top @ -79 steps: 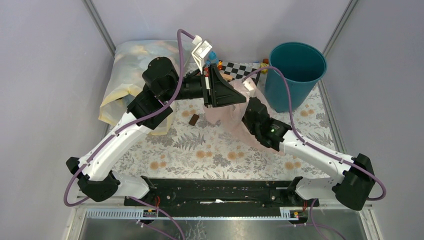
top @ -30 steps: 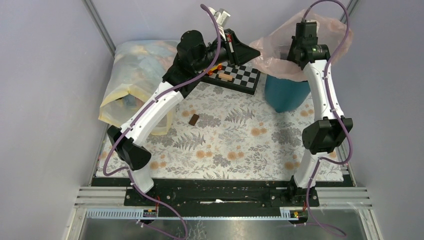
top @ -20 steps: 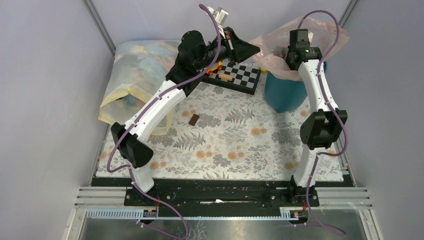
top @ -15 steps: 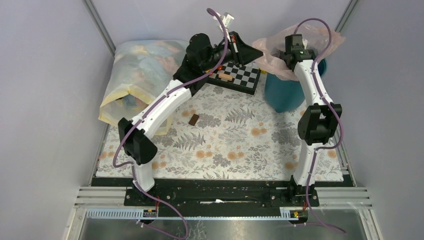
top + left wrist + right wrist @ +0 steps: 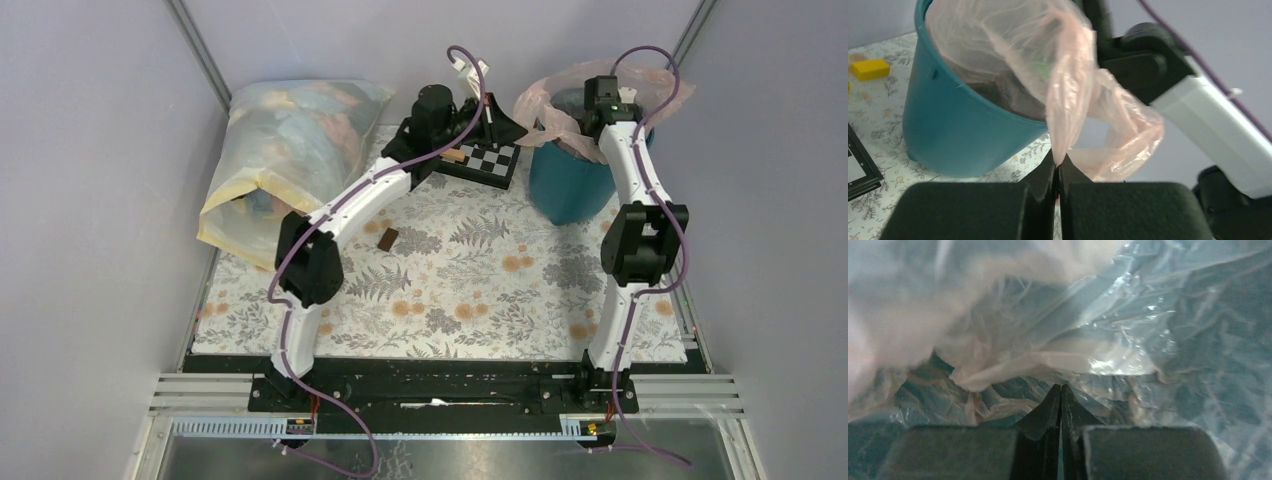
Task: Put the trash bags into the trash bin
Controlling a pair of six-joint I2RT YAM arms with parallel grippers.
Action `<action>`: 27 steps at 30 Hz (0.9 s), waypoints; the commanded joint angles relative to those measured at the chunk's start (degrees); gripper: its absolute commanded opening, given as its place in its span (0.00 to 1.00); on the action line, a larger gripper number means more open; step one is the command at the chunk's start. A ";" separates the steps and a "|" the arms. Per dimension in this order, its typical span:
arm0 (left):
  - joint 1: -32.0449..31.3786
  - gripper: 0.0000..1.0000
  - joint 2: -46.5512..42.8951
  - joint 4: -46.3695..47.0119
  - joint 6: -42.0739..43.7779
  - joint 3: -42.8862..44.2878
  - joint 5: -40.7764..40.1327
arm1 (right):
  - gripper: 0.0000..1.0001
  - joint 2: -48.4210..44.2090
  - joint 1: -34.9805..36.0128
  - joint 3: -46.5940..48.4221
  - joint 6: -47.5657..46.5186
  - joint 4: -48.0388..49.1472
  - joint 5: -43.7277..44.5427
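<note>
The teal trash bin [image 5: 578, 185] stands at the far right of the table. The pale-pink trash bag [image 5: 553, 100] hangs spread over its mouth, partly inside. My left gripper [image 5: 516, 124] is just left of the bin's rim and is shut on a bunched edge of the bag [image 5: 1068, 85]; the bin [image 5: 958, 135] shows beside it. My right gripper [image 5: 603, 100] is over the bin's mouth. In the right wrist view its jaws [image 5: 1060, 388] are shut inside the bag [image 5: 1048, 360], with crinkled film all around and the bin's dark inside behind.
A large milky-yellow sack [image 5: 290, 150] lies at the far left. A black-and-white checkered board [image 5: 487, 160] sits beside the bin under my left arm. A small brown block [image 5: 388, 238] lies mid-table. A yellow block [image 5: 869, 68] lies left of the bin.
Both grippers have lowered the bag from high above the bin down onto its mouth. The left arm has stretched out toward the bin; the right gripper has dropped into the opening.
</note>
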 commanded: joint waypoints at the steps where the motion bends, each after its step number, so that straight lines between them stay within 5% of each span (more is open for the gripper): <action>1: 0.24 0.00 4.60 -0.27 -1.54 5.62 -1.15 | 0.09 -6.93 -0.60 3.27 -2.54 -0.10 -1.22; 8: 0.23 0.00 5.40 0.16 -1.58 5.95 -2.91 | 0.28 -11.73 -3.59 6.48 -3.57 -3.87 -10.38; 18: 0.32 0.00 1.51 0.58 -0.24 3.25 -4.29 | 0.52 -20.75 -3.86 4.46 -2.03 -7.32 -10.96; 21: 0.32 0.00 -0.41 2.17 -0.89 1.06 -4.15 | 0.72 -24.37 -3.86 0.27 -0.38 -6.57 -7.91; 27: 0.32 0.00 -2.61 4.02 -1.97 -1.90 -2.54 | 0.73 -27.39 -3.94 -7.38 2.62 -6.63 -5.76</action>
